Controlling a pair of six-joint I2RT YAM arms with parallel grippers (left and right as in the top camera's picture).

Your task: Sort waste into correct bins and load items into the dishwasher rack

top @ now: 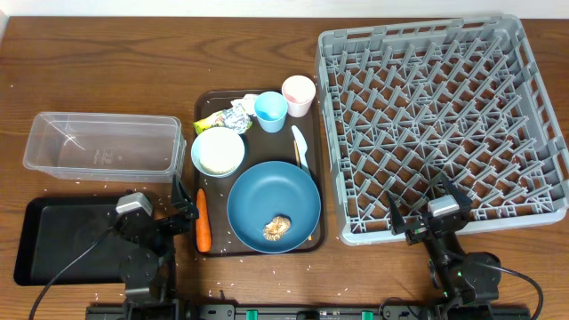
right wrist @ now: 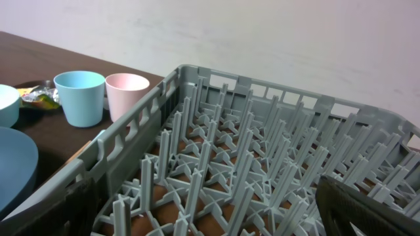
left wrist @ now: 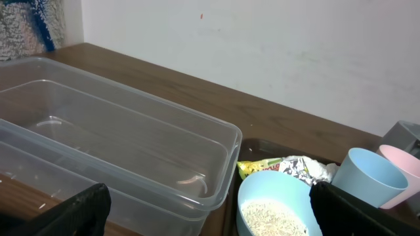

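**Nothing sorted yet: both hands open and empty**

At the far left, the black bin (top: 62, 240) and the clear tub (top: 98, 147) behind it both hold nothing. The left hand (top: 182, 209) hangs just beside them with its fingers spread wide and nothing between them.

The carrot (top: 203, 220) lies near that hand, along the left edge of the brown serving tray (top: 271, 147), so it looks like the likely first pick. That calls for a short reach right and a low pinch across the carrot. The plate (top: 273, 206) crowds one side of it and the bowl (top: 218, 153) of rice sits just behind it.

The wrapper (top: 227, 117) is tucked between the bowl and the blue cup (top: 270, 111), with the pink cup (top: 299, 94) next along. A brown lump (top: 277, 228) rests on the plate, and the knife (top: 300, 145) lies by its far rim. The waste probably has to come off before the dishes go.

On the right, the rack (top: 444, 116) stands empty. The right hand (top: 418, 203) is at its near edge, wide open and holding nothing.
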